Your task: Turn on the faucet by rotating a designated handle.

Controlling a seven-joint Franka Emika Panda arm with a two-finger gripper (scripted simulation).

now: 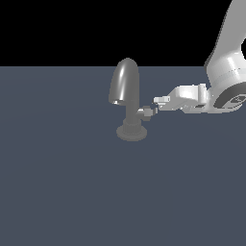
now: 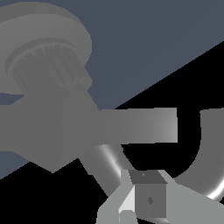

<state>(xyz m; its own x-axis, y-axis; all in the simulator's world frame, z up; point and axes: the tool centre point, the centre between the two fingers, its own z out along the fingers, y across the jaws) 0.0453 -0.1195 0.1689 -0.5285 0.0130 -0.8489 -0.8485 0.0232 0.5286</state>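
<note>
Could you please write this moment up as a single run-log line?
phase: near handle | gripper near handle tip, not gripping it | faucet upright on floor | handle points toward exterior view's right

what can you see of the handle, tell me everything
The handle is a short silvery-grey metallic-looking stub with a blocky, lighter tip, sticking out sideways from the faucet stem, below the domed spout, toward the exterior view's right. The gripper is close to its tip; in the wrist view the tip sits above the fingers, with a gap between. There is no contact yet.
</note>
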